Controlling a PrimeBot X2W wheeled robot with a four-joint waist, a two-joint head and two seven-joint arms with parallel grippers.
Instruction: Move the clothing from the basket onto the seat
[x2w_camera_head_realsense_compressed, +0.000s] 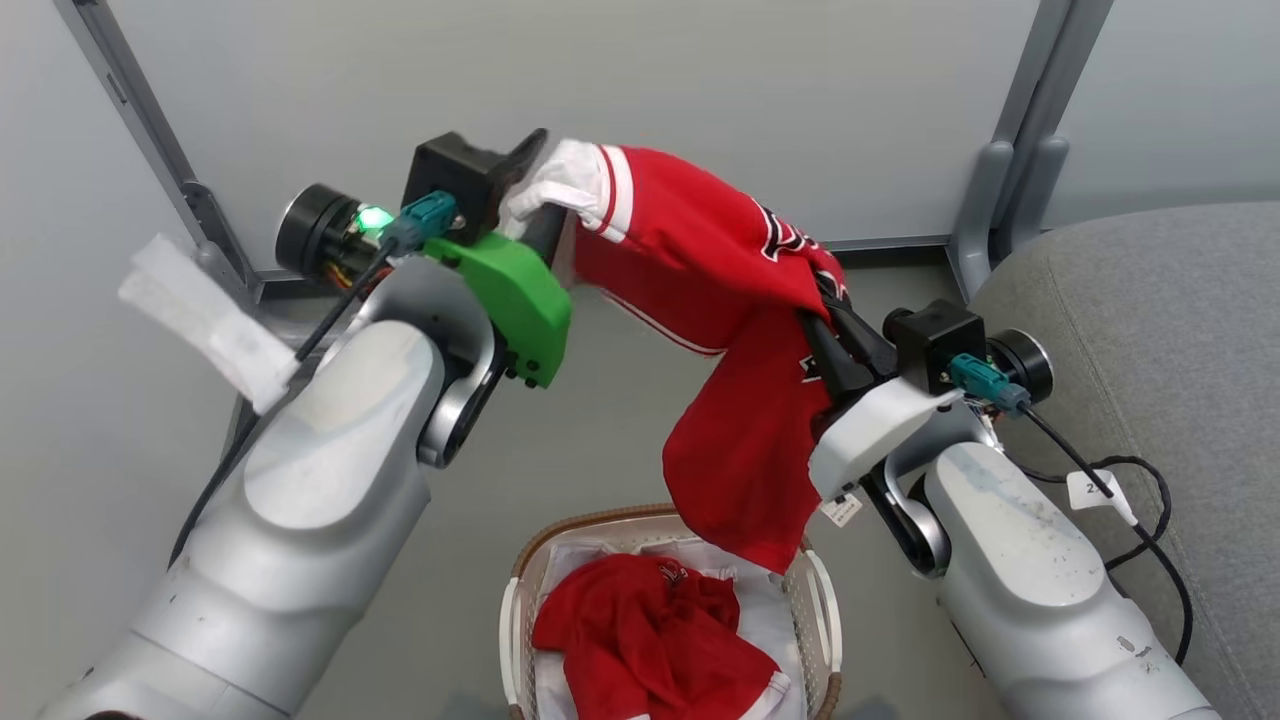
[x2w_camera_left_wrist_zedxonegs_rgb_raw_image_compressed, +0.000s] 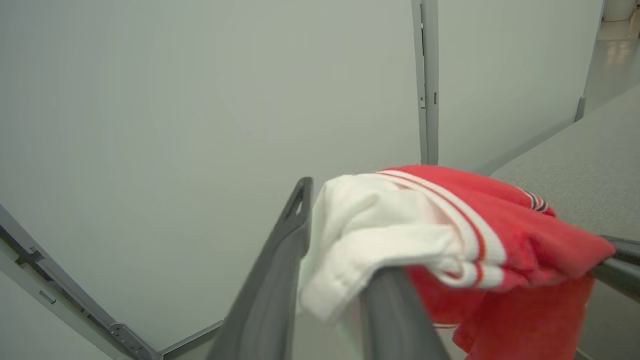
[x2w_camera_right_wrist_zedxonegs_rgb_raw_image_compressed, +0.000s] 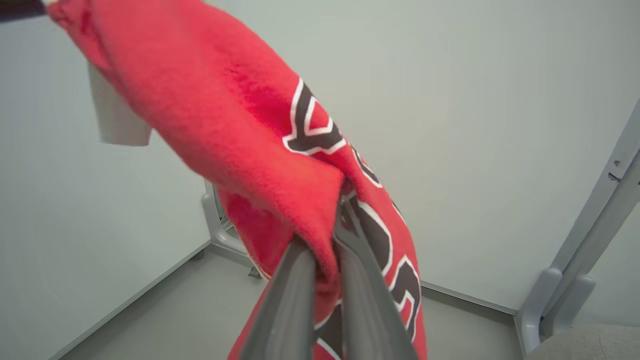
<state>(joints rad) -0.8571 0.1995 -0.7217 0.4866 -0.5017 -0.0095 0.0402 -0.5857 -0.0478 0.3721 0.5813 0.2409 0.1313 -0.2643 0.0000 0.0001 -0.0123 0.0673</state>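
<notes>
Jersey (x2w_camera_head_realsense_compressed: 690, 250) aloft, 2nd garment (x2w_camera_head_realsense_compressed: 650, 630) in basket (x2w_camera_head_realsense_compressed: 590, 520)

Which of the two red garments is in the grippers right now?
The jersey with black numerals: it hangs between the left gripper and right gripper, above the basket. The other garment lies crumpled inside the basket.

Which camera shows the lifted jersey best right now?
Head view: the whole jersey spans between left end effector and right end effector, tail hanging over the basket. Left wrist view shows its white-trimmed end; right wrist view, its black numerals up close.
</notes>
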